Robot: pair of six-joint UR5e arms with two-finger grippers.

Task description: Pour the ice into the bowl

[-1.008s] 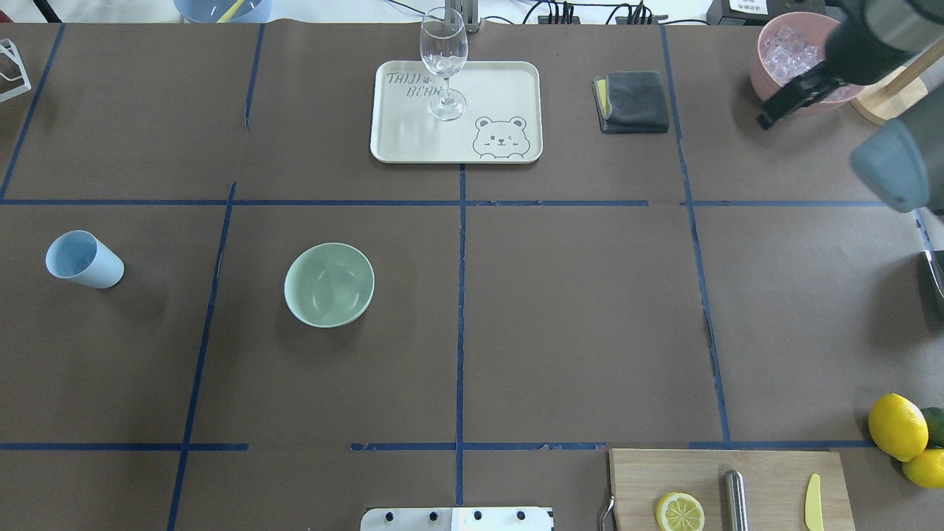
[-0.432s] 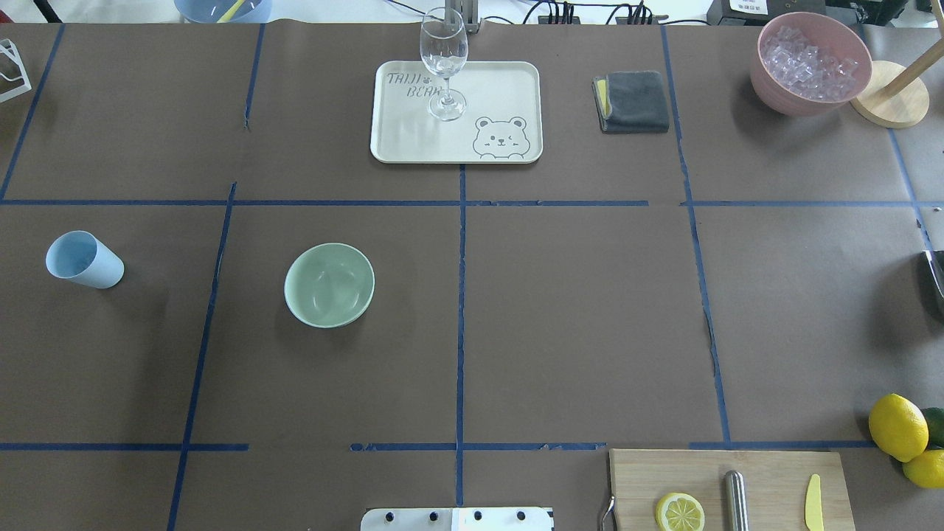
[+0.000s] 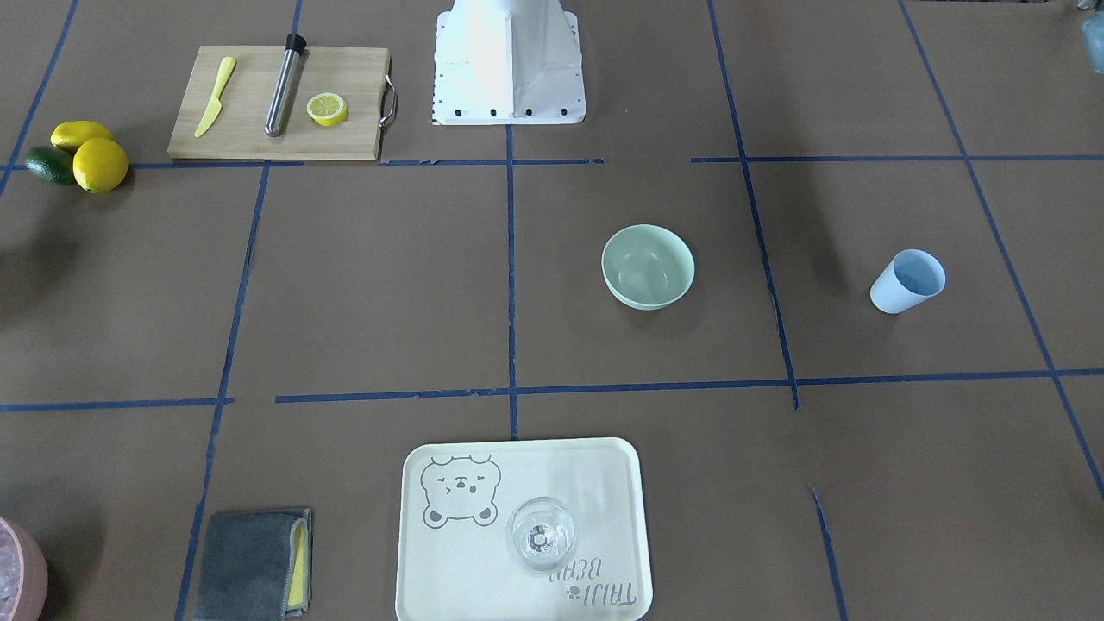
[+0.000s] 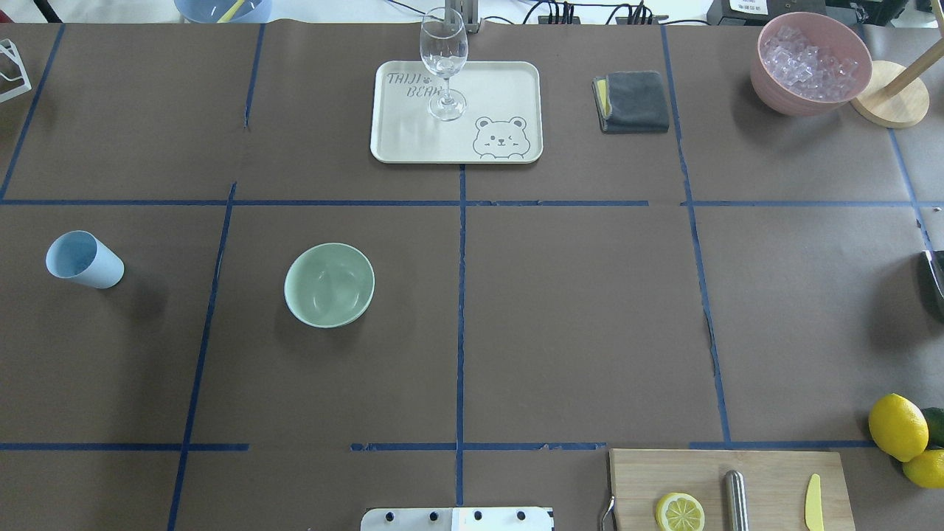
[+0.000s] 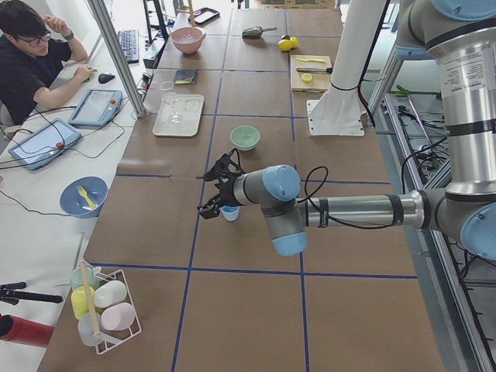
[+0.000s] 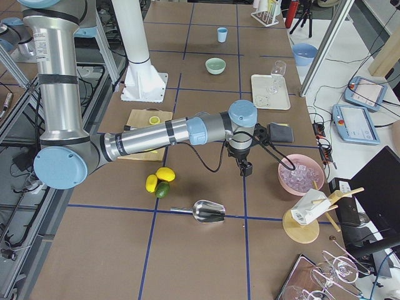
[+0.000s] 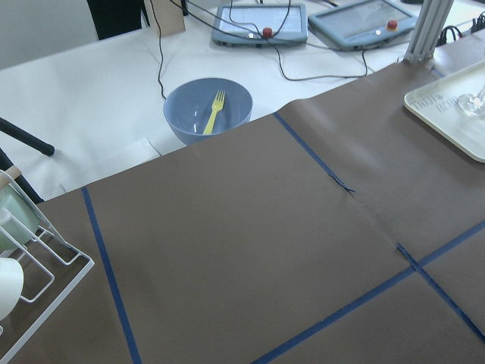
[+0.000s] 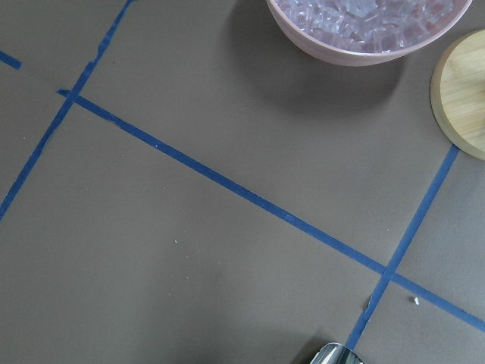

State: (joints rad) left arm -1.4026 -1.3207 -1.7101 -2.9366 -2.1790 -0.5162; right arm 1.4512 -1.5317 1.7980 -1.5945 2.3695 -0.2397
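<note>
The mint-green bowl (image 4: 329, 285) (image 3: 648, 266) stands left of the table's middle and nothing shows inside it. Ice is in view. A light blue cup (image 4: 82, 259) (image 3: 907, 281) stands at the far left. My left gripper (image 5: 213, 192) shows only in the exterior left view, hanging just above the cup (image 5: 230, 212); it is open. My right gripper (image 6: 245, 169) shows only in the exterior right view, pointing down beside the pink container (image 6: 301, 175); it is open too.
The pink container (image 4: 810, 63) holds pale clear lumps. A metal scoop (image 6: 206, 211) lies near the lemons (image 4: 897, 426). A tray (image 4: 457, 147) carries a wine glass (image 4: 443, 66). A grey cloth (image 4: 632, 101) and a cutting board (image 4: 767, 472) are also on the table. A person (image 5: 31, 62) sits at the side desk.
The right arm, which hung over the pink container at the overhead view's top right a second ago, has drawn out of that view. Nothing on the table has moved.
</note>
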